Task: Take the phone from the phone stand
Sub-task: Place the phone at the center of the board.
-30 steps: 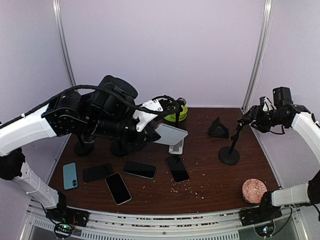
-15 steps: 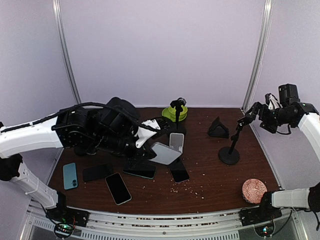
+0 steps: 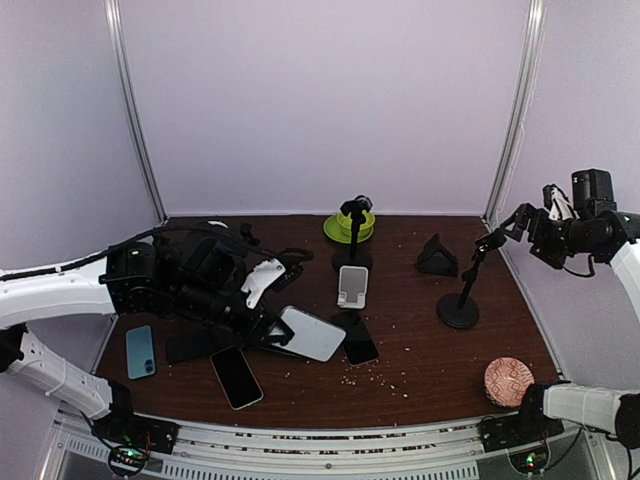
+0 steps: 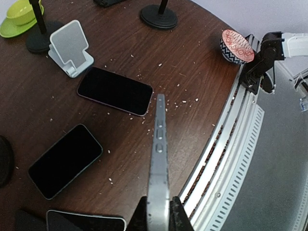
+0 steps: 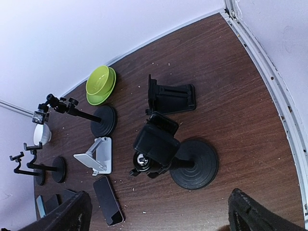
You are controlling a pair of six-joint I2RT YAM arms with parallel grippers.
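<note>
The white phone stand (image 3: 351,286) stands empty mid-table; it also shows in the left wrist view (image 4: 71,47) and the right wrist view (image 5: 96,155). My left gripper (image 3: 272,326) is shut on a grey phone (image 3: 312,334) and holds it well above the table, in front and to the left of the stand. In the left wrist view the phone (image 4: 159,159) shows edge-on, clamped between my fingers (image 4: 139,216). My right gripper (image 3: 505,230) is open and empty, high at the right above a black pole stand (image 3: 460,300).
Several phones lie flat at the front left (image 3: 237,376), one black one (image 3: 355,338) right beside the held phone. A green bowl (image 3: 351,226), black pole stands, a black wedge stand (image 3: 437,256) and a patterned bowl (image 3: 509,381) sit around the table.
My left arm carried the phone off the white stand, down and toward the front left, still well above the table. The right gripper drifted slightly right and up.
</note>
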